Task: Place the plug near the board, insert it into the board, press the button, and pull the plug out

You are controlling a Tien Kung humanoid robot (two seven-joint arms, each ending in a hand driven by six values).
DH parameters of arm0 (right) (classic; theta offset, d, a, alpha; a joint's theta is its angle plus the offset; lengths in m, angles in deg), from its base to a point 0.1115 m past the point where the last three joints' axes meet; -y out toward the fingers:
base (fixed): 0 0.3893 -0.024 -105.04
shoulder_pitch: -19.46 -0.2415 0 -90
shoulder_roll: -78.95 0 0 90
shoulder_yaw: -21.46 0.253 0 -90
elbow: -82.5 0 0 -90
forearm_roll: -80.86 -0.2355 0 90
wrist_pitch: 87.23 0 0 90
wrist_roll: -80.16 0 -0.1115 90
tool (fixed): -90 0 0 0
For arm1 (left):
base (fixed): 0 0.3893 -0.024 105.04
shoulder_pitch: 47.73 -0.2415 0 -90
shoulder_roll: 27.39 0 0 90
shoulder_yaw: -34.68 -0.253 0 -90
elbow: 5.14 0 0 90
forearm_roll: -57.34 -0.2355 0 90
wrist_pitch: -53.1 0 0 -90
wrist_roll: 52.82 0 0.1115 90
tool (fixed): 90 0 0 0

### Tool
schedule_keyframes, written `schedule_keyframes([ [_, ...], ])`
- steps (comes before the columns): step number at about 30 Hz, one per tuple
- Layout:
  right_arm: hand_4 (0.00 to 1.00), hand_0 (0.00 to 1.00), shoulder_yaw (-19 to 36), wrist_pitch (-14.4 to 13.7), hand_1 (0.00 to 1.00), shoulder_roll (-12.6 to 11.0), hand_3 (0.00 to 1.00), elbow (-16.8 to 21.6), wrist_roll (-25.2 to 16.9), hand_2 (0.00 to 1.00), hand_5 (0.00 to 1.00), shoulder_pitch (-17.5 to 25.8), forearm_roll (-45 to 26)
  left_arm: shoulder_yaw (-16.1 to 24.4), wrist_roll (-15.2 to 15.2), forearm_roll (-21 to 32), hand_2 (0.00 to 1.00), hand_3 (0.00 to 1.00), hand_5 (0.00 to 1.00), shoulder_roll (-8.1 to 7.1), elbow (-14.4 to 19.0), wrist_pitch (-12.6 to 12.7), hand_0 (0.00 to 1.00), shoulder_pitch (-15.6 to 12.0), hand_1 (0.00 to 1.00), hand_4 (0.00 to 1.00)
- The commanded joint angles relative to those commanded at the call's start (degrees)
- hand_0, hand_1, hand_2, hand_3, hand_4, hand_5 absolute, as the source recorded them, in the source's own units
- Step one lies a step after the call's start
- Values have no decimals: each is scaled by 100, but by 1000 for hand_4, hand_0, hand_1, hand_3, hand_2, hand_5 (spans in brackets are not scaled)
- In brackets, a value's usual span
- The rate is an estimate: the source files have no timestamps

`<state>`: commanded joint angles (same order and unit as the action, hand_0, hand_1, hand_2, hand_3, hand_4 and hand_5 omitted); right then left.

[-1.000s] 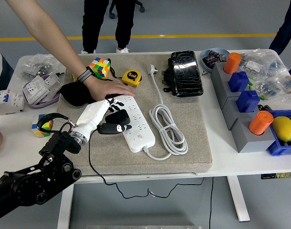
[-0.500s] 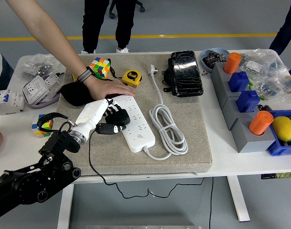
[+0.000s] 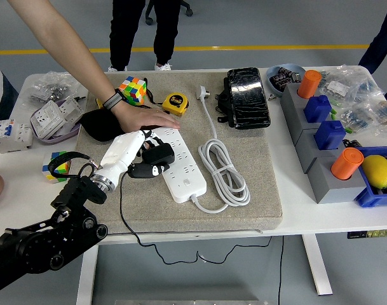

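No brand text is readable; the yellow tape measure (image 3: 174, 102) has a dark round label, too small to read. The left hand (image 3: 131, 151), white shell on a black arm, has its fingers curled around the black plug (image 3: 154, 162), w/ thumb under and other fingers on top. The plug sits at the left edge of the board (image 3: 179, 163), a long white plastic strip w/ rows of sockets, lying diagonal on a grey felt-like mat (image 3: 257, 184). I cannot tell if the pins are in a socket. A thin black cable (image 3: 126, 222) goes from the plug down over the mat's front edge. The board's own thick white cord (image 3: 224, 171) is coiled in an oval just right of it, and its white plug end lies toward the table's far side.

A person's hand (image 3: 144, 118), w/ a dark wristband, presses flat on the far end of the board. Beside it is a colour cube (image 3: 133, 89), and a 2nd cube (image 3: 60, 167) is on the white table (image 3: 28, 203) at left. A glossy black pouch (image 3: 246, 96) lies on the mat's far side. At right are grey blocks w/ blue and orange caps, and a lemon (image 3: 377, 170) in a blue bin.

Vs 1 s ago, the left hand and plug moved a little up; the person's hand stayed.
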<state>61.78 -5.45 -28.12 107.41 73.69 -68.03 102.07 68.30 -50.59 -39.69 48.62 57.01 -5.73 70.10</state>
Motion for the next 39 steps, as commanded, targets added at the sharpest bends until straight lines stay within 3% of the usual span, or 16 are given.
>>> schedule_keyframes([
  [5,908,567,15,-1,634,2,535,2,-1,599,458,-1,7,191,-265,23,392,506,51,-7,49,159,275,-119,353,760],
  [14,908,567,10,0,634,7,535,1,0,599,457,16,12,576,-327,-95,389,509,56,-150,-34,160,281,-397,348,764],
  [25,908,568,10,-1,634,15,536,0,1,599,457,-2,10,605,-486,115,408,518,56,-188,-413,165,300,-482,374,760],
  [26,908,568,8,-1,634,14,536,0,1,598,458,-5,11,603,-478,154,471,539,71,-187,-427,157,324,-479,414,769],
  [31,908,568,-6,-1,634,12,536,4,2,598,458,-14,11,595,-436,268,471,539,71,-195,-484,100,324,-481,414,769],
  [32,908,568,-8,-1,634,12,536,4,3,599,458,-13,11,597,-431,286,547,574,80,-198,-488,82,460,-485,521,780],
  [37,908,568,-28,0,634,10,536,-1,4,599,458,-8,2,598,-384,290,547,574,80,-214,-484,22,460,-500,521,780],
  [39,908,568,-21,1,634,15,536,-1,4,598,458,-10,1,588,-380,276,573,593,106,-217,-485,25,515,-494,574,820],
])
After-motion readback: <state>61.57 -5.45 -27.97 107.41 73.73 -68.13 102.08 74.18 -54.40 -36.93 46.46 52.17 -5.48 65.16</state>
